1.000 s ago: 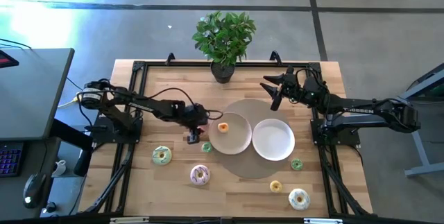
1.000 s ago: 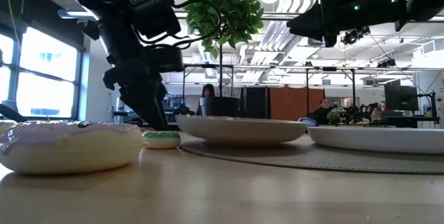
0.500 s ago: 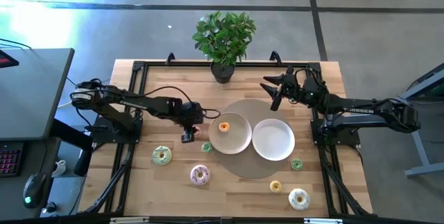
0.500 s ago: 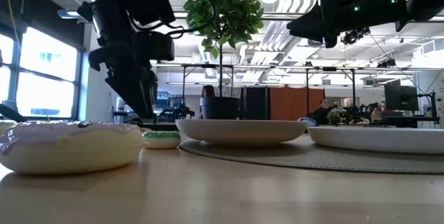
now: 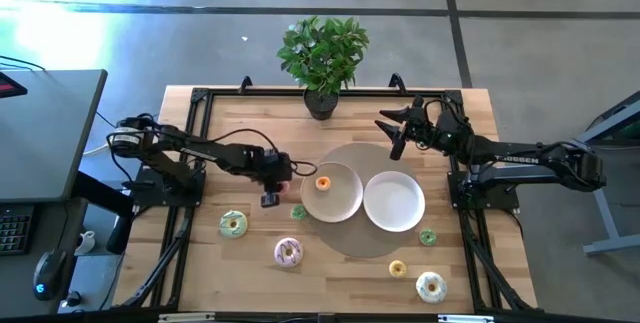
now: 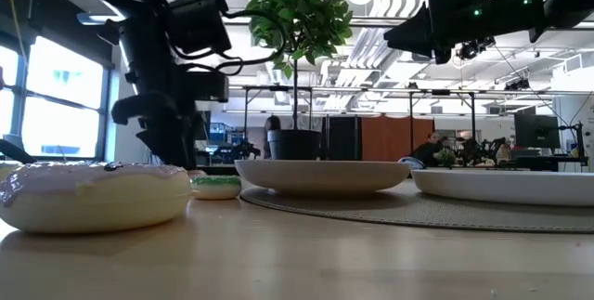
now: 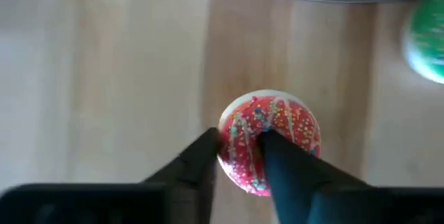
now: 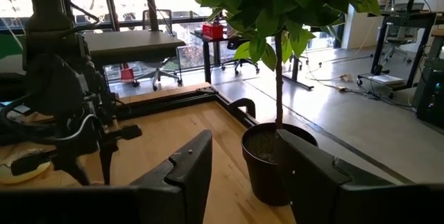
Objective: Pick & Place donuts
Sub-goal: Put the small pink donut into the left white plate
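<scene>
Left end effector [image 7: 239, 158] pinches the pink donut's [image 7: 277, 130] rim.

The table [image 5: 250, 133] is pale wood with a visible grain and matt finish. The plates [image 5: 394, 201] look smooth and glossy, the left one pale beige and the right one white. The pink donut [image 7: 277, 130] has shiny icing with coloured sprinkles, gripped between matt black fingers [image 7: 291, 168].

The left arm is stretched from the table's left edge toward its middle, wrist turned downward. The left gripper [image 5: 271, 194] is held low over the wood, its fingers [image 7: 291, 172] closed onto a small pink donut [image 7: 269, 139]. The right arm is extended from the right edge toward the back edge, and the right gripper [image 5: 389, 128] is held aloft with its fingers [image 8: 187, 165] parted.
</scene>
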### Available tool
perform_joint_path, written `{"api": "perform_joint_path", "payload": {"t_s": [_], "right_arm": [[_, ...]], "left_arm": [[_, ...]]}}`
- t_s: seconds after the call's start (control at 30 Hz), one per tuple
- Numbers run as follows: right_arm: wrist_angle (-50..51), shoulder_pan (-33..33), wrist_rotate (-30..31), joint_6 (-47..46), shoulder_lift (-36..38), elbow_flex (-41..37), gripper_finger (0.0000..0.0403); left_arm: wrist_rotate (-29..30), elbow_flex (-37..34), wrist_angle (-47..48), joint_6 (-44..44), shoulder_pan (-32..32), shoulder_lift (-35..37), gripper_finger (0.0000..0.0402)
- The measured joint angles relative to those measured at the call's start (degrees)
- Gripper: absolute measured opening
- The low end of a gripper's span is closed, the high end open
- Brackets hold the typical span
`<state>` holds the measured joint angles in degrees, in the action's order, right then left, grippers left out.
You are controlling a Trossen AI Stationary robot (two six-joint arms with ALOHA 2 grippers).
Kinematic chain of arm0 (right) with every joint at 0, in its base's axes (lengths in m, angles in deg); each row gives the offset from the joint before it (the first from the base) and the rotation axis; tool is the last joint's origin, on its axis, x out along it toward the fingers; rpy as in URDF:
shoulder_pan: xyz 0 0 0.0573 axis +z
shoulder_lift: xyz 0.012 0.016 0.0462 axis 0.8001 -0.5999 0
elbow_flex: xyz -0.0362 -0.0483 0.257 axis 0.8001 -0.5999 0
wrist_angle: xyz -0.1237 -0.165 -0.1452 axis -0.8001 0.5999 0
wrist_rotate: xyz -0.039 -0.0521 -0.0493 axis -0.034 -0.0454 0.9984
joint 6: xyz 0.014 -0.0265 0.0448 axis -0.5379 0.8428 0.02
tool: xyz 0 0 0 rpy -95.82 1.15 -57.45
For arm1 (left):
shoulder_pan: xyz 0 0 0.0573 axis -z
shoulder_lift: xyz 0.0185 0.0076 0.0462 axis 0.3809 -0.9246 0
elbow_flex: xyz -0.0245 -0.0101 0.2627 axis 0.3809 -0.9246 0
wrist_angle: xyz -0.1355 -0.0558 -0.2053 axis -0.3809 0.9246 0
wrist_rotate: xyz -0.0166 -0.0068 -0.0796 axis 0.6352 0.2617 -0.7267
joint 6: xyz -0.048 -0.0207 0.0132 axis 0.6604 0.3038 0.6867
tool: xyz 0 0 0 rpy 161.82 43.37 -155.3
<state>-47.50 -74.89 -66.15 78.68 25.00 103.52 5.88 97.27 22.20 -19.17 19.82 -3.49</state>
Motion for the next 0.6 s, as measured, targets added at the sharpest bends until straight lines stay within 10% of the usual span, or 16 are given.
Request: {"api": "perform_joint_path", "payload": {"t_s": [0.13,0.6], "right_arm": [[0.0,0.0,0.0,0.0,0.0,0.0,0.0154],[-0.1,0.0,0.0,0.0,0.0,0.0,0.0154]], "left_arm": [[2.2,1.9,0.4,-0.1,0.0,0.9,0.0016],[-6.5,11.1,-11.0,-4.8,0.0,-3.5,0.0005]]}}
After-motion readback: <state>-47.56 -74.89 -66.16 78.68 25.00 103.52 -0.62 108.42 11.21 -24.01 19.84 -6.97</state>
